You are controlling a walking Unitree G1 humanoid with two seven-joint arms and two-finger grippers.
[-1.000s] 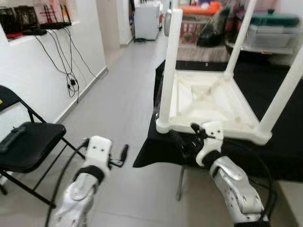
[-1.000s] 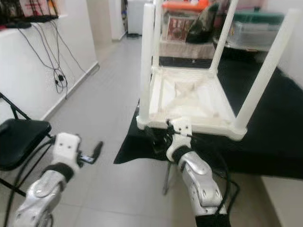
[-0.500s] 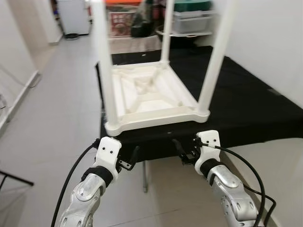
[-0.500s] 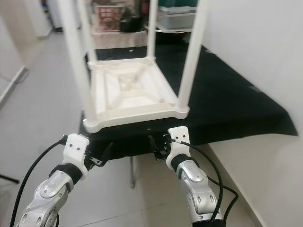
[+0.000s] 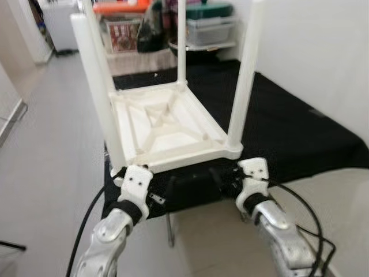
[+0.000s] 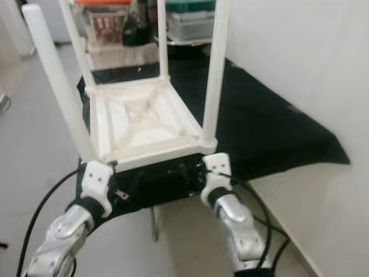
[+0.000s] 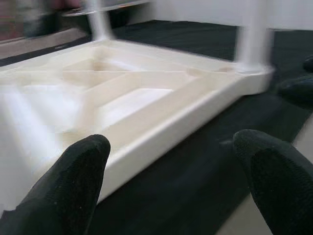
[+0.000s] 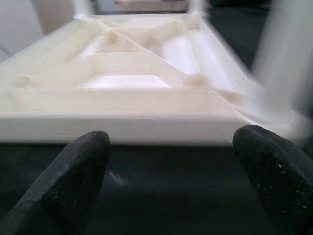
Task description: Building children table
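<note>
Upturned table: cream plastic, smooth, faint sheen, moulded ribs; black cloth beneath it: matt, soft; floor beside the table: pale, smooth tile; gripper fingers near the table's edge: matt black, finely grainy.

Head stereo pair: we look forward and down from above onto the upturned white table on the black cloth; both eyes share it, slightly offset. Each wrist camera sits low and close, facing along its open fingers at the table's near rim, from the left and right ends.
</note>
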